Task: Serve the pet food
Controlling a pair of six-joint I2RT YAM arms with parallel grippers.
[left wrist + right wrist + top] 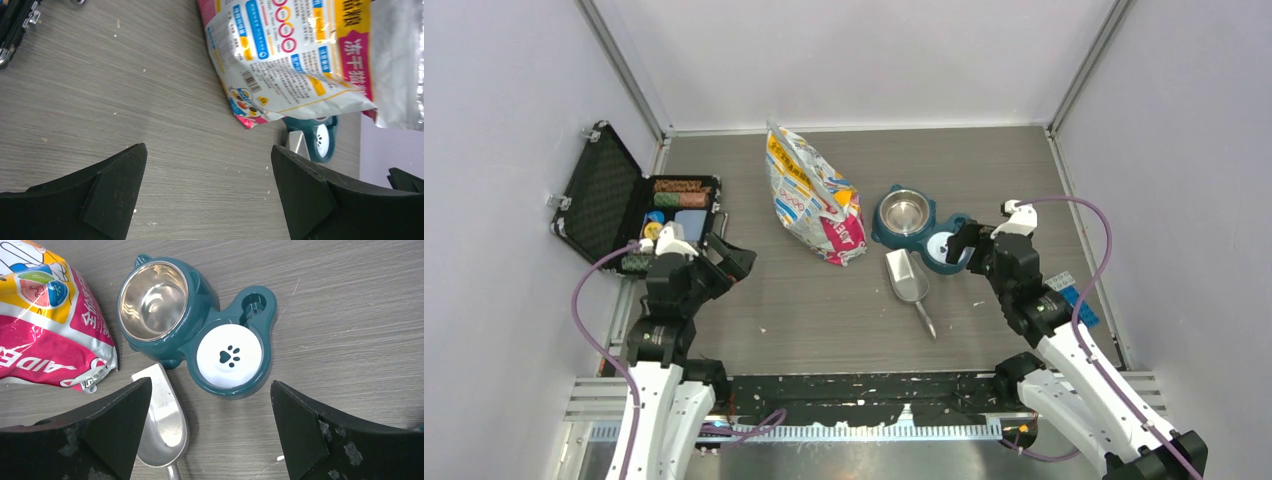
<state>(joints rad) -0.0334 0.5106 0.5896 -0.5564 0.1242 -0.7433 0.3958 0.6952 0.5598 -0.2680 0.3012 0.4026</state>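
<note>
While we are hovering our left gripper [732, 262] and right gripper [957, 247] with jaws wide apart and empty, the pet food bag [814, 195] is lying mid-table [824, 320], its long axis slanting from the far edge toward the near right, its pink end pointing at the scoop [906, 277].

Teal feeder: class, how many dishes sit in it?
2. A steel bowl sits in the teal feeder's end nearer the food bag; a white paw-print dish in the other. None seems hidden.

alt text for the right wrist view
A teal feeder on a grey table holds an empty steel bowl and a white paw-print dish. A scoop and a bag lie to its left; open black jaws fill the bottom corners.
</note>
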